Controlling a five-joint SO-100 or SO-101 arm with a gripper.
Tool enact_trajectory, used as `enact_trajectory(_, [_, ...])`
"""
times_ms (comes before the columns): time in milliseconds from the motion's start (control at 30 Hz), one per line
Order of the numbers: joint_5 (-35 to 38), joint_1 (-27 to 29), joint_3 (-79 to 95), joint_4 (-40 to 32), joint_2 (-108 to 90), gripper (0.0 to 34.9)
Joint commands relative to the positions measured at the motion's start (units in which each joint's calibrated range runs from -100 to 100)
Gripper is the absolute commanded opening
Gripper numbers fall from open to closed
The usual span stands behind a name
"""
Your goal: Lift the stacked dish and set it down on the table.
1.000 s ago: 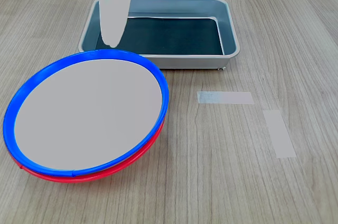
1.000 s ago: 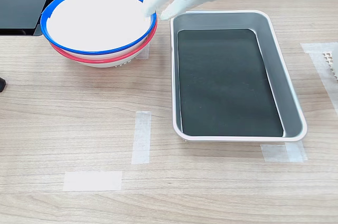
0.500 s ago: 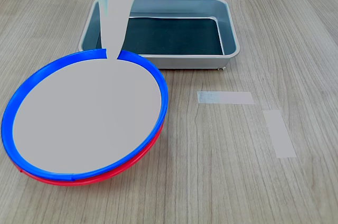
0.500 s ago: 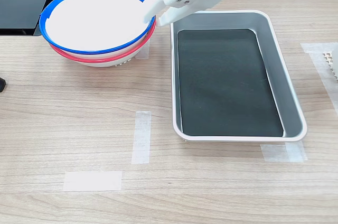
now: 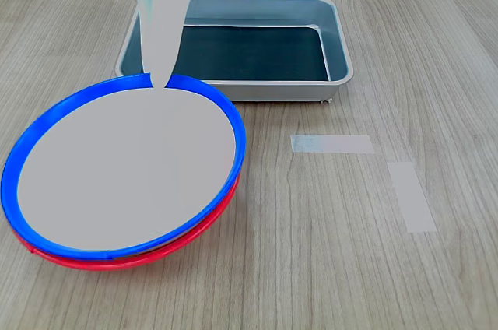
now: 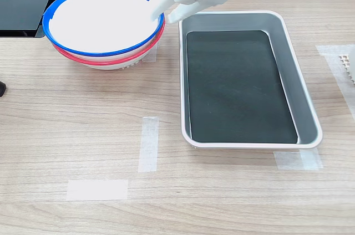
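In the first exterior view, the wood-grain table (image 5: 350, 268) lies nearest, two pale tape strips (image 5: 411, 195) on its right. At left the stacked dish (image 5: 124, 166) sits on a red-rimmed dish (image 5: 198, 230). The white gripper (image 5: 159, 73) straddles its far rim, one finger inside, one outside; whether the jaws grip cannot be told. Behind stands a grey metal tray (image 5: 342, 57).

First exterior view: low, close, facing the grey tray (image 5: 233, 50). Second exterior view: overhead, sharing tray and tabletop (image 6: 83, 135).
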Motion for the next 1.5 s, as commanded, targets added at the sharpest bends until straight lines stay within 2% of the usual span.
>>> enact_trajectory(0, [0.4,0.3,-0.8,0.6,-2.7,11.2])
enact_trajectory(267, [-0.3,-0.2,-1.3,1.1,-4.1,11.4])
enact_trajectory(433, [-0.8,-0.4,-1.6,-1.3,-3.4,11.4])
enact_trajectory(1033, [-1.5,0.9,2.3,-14.9,2.0,14.1])
enact_trajectory(1267, [-1.7,1.4,-1.3,-15.8,7.7,14.7])
enact_trajectory(1467, [-2.1,1.2,-6.1,-15.5,11.8,13.8])
